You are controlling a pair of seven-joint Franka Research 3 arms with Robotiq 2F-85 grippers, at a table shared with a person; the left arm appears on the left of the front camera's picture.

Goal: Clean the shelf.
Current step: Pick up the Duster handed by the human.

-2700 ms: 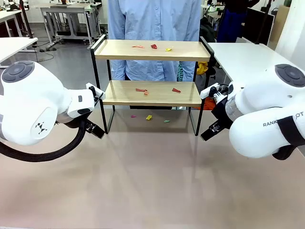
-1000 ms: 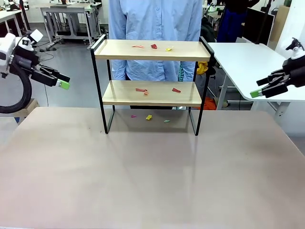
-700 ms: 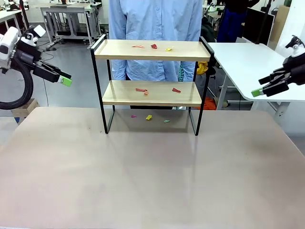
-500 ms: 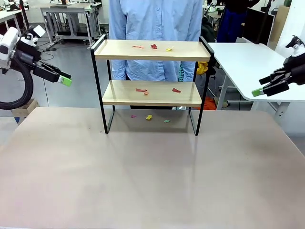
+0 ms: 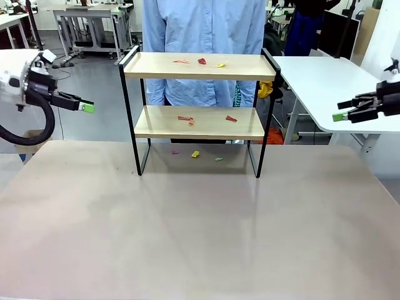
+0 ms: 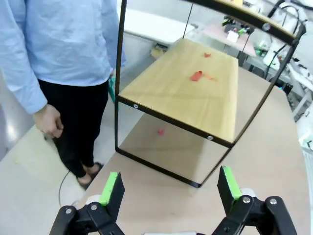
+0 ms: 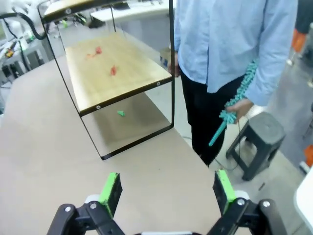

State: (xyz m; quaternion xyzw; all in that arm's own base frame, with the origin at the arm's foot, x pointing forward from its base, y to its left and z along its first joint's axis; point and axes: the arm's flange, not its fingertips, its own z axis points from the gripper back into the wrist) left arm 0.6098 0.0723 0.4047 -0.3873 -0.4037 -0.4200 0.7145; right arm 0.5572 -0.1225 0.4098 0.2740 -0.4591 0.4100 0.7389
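The shelf (image 5: pixel 197 122) stands at the far middle of the table, two light wooden boards in a black frame. Red and yellow scraps lie on its top board (image 5: pixel 201 60) and lower board (image 5: pixel 231 117), and a few more on the table beneath it (image 5: pixel 195 153). My left gripper (image 5: pixel 88 107) hovers open off the table's left edge, left of the shelf. Off the right edge, my right gripper (image 5: pixel 339 116) hangs open too. In the left wrist view the shelf (image 6: pixel 186 90) lies ahead of the open fingers (image 6: pixel 110 187). The right wrist view shows the shelf (image 7: pixel 116 71) beyond the open fingers (image 7: pixel 111 191).
A person in a light blue shirt (image 5: pixel 201 28) stands behind the shelf, holding a teal duster (image 7: pixel 236 99) at their side. A white table (image 5: pixel 325 81) stands at the right. A grey stool (image 7: pixel 260 142) sits on the floor near the person.
Both arms swung up and outward from beside the shelf to the table's sides. In the last half second both grippers levelled out, the left one dropping slightly.
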